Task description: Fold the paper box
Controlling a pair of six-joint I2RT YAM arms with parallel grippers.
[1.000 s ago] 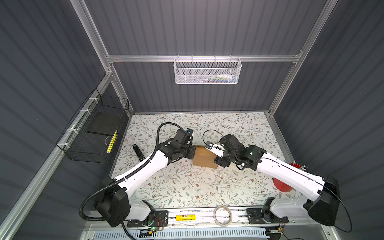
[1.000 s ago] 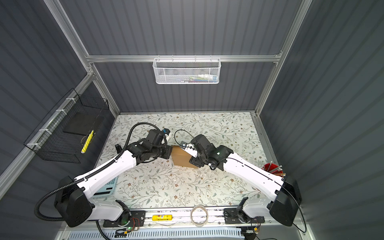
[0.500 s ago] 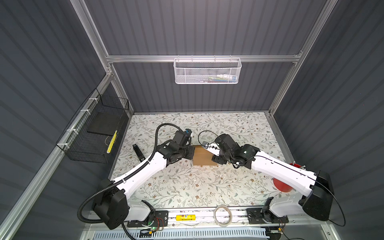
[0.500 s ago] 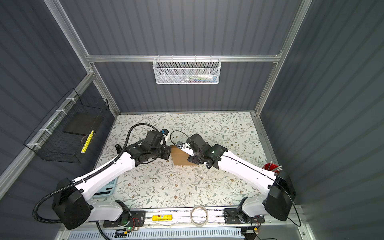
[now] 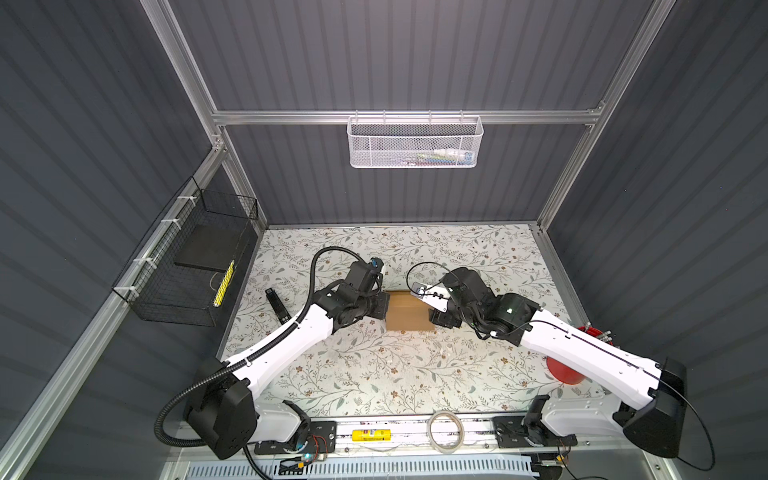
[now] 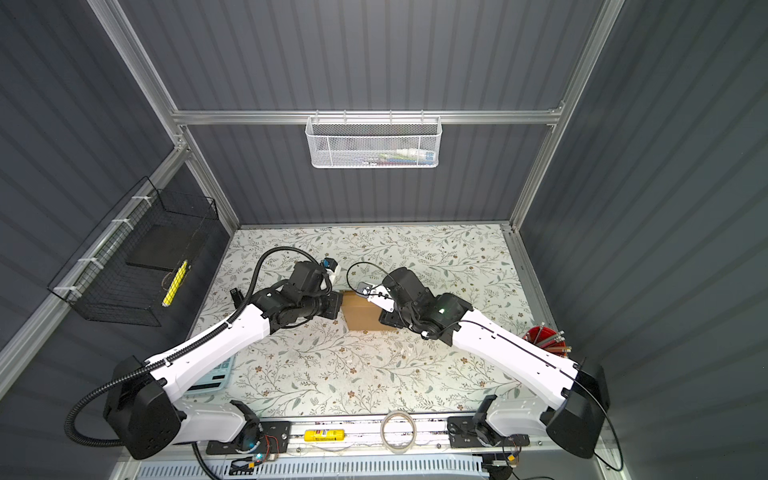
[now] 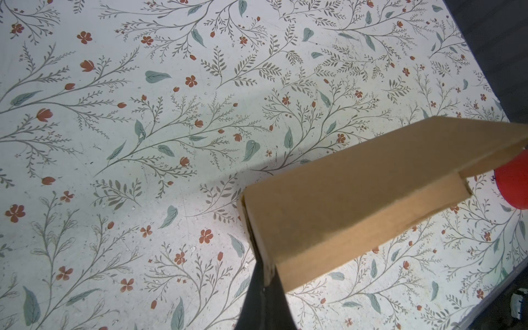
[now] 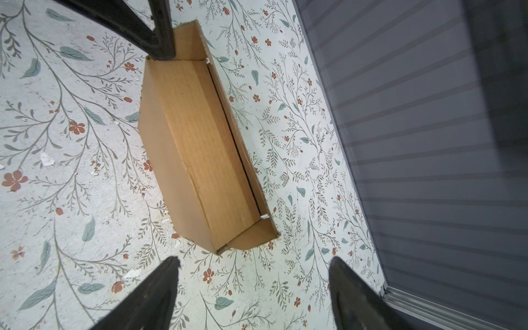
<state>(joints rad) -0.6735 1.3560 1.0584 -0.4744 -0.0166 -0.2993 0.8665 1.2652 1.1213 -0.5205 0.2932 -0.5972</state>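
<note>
Right wrist view, paper box (image 8: 200, 143) lengthwise toward left claw (image 8: 163, 54), end pinched

The paper box (image 5: 409, 311), brown corrugated cardboard folded into a shallow squarish shape, is at the table's (image 5: 374, 374) middle.

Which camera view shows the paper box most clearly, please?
The right wrist view: nearly the whole paper box is in frame, near, with its folded walls and end flap plain to see. The left wrist view shows it close, but cut off at the picture's edge. In both top views it is small and far.
</note>
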